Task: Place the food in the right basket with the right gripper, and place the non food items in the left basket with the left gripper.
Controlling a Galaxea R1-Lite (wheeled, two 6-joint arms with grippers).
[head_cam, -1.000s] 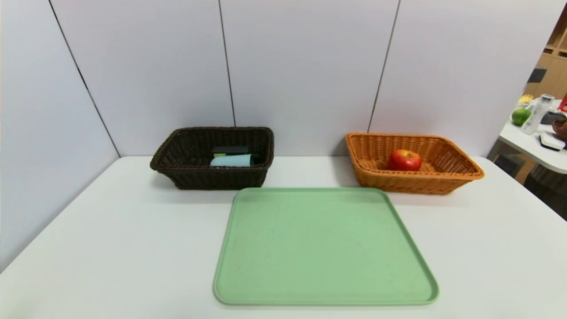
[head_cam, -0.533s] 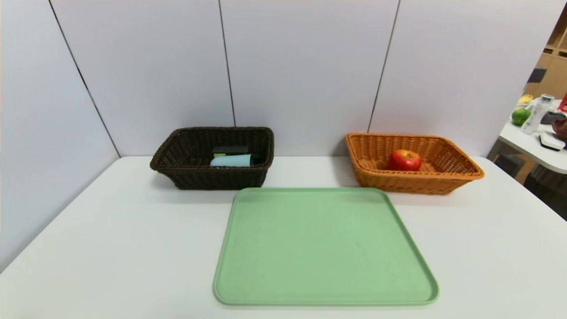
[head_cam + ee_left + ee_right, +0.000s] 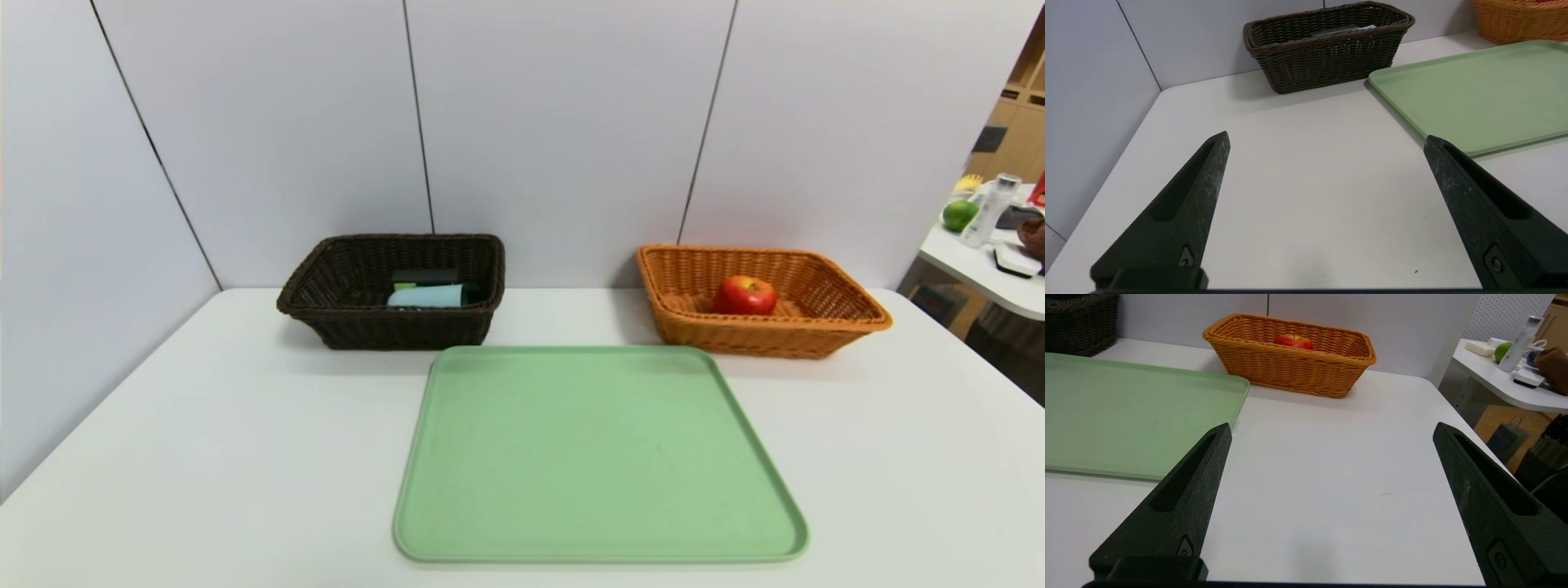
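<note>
The apple (image 3: 744, 295) lies in the orange basket (image 3: 833, 331) and the cup (image 3: 424, 296) in the dark basket (image 3: 326, 314), so sorting looks finished; the left gripper (image 3: 1327, 139) and right gripper (image 3: 1331, 428) are released, near the tray (image 3: 600, 457).

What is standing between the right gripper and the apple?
Only the near wall of the orange-tan basket: the apple lies inside it. The right gripper, fingers open, faces it over bare white table.

pump bottle (image 3: 424, 277) mostly hidden behind tumbler (image 3: 424, 296), label unreadable
</note>
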